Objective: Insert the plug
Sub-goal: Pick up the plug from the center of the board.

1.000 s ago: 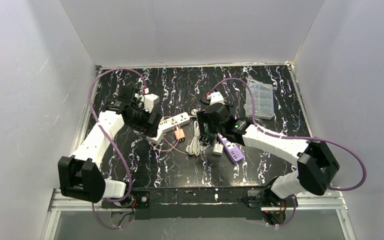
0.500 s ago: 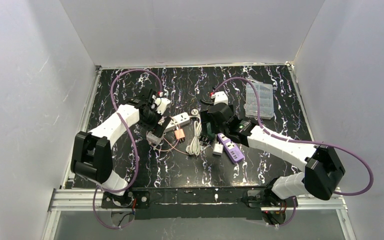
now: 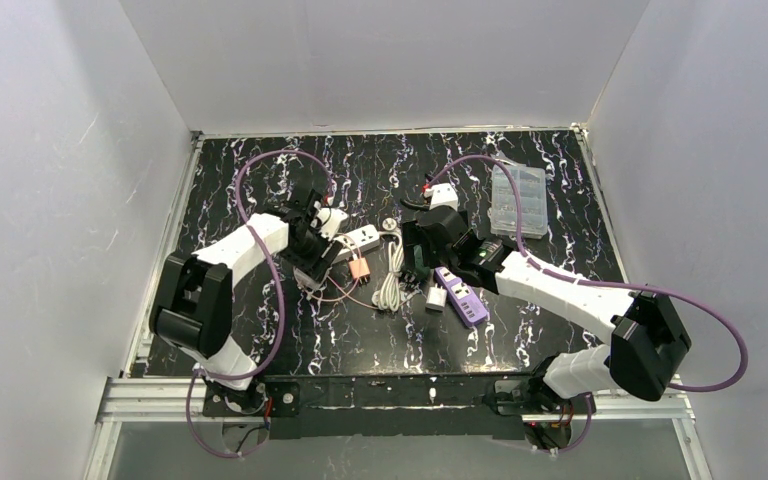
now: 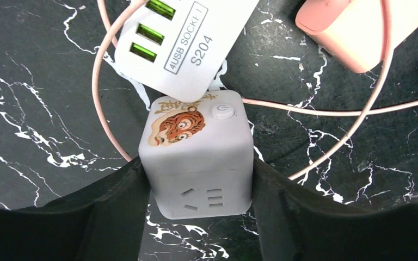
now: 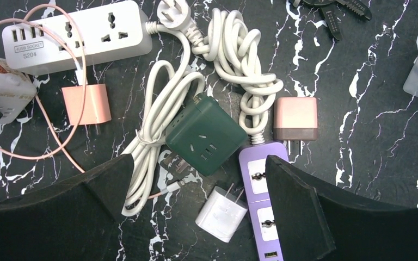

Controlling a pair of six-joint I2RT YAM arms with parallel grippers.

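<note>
Left wrist view: the white cube adapter (image 4: 198,163), with a tiger sticker and a round button on top and socket slots on the face toward the camera, sits on the black marbled table (image 4: 43,81). Its far edge touches the end of the white power strip (image 4: 190,38). The left gripper (image 4: 197,187) straddles it, and its dark fingers (image 4: 114,206) sit flush against the two plain side faces, so it looks gripped. I judge the cube to be light, rigid moulded plastic with smooth sides that could slip or twist. Those opposite flat sides are the right hold, low enough to keep the button and slots clear. A thin pink cable (image 4: 95,98) loops round it from the pink charger (image 4: 359,27) and may snag on a lift. In the right wrist view, the right gripper (image 5: 198,168) hangs spread wide and empty over a green cube adapter (image 5: 207,133), a knotted white cord (image 5: 239,70) and a purple power strip (image 5: 261,190).
</note>
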